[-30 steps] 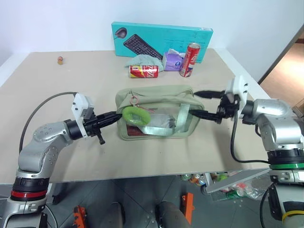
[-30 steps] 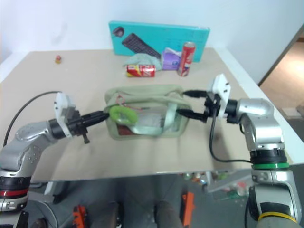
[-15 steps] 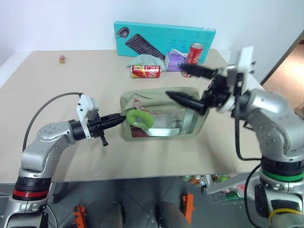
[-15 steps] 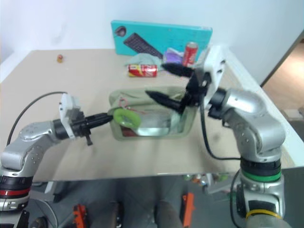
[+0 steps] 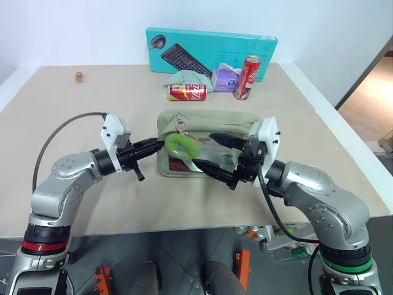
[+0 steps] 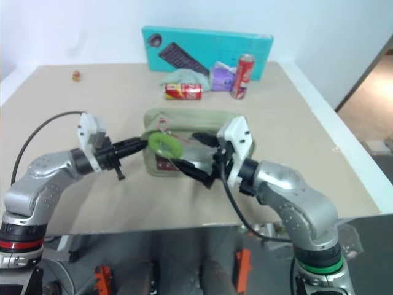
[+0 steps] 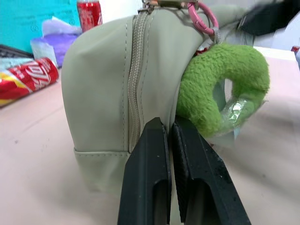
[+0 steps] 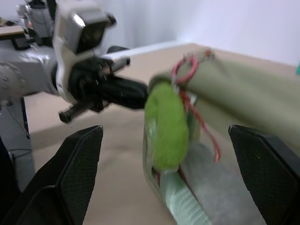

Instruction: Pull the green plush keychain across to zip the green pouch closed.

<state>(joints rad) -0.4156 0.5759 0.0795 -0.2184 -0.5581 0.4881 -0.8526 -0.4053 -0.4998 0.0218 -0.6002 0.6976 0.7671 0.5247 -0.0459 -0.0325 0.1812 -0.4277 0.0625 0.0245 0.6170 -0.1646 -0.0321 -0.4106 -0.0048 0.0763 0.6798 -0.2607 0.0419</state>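
Note:
The pale green pouch (image 5: 206, 123) lies mid-table with its zipper on top. The lime green plush keychain (image 5: 182, 146) hangs from a pink ring (image 7: 204, 18) at the pouch's left end. My left gripper (image 5: 161, 145) is shut, its tips pressed against that end's front edge, beside the zipper (image 7: 133, 75); whether cloth is pinched between them I cannot tell. My right gripper (image 5: 204, 150) stands open and level in front of the pouch's clear front panel, pointing left. In the right wrist view the plush (image 8: 166, 124) sits between its spread fingers (image 8: 79, 164), untouched.
At the table's back stand a teal keyboard box (image 5: 212, 52), an upright red can (image 5: 247, 77), a lying red can (image 5: 187, 92), a purple tissue pack (image 5: 224, 78) and a pale green cloth (image 5: 187, 77). A small object (image 5: 78, 77) sits far left.
My right gripper left the pouch's right end, swung up over it and came down toward the left, now open at the plush. The left gripper stayed shut at the pouch's end.

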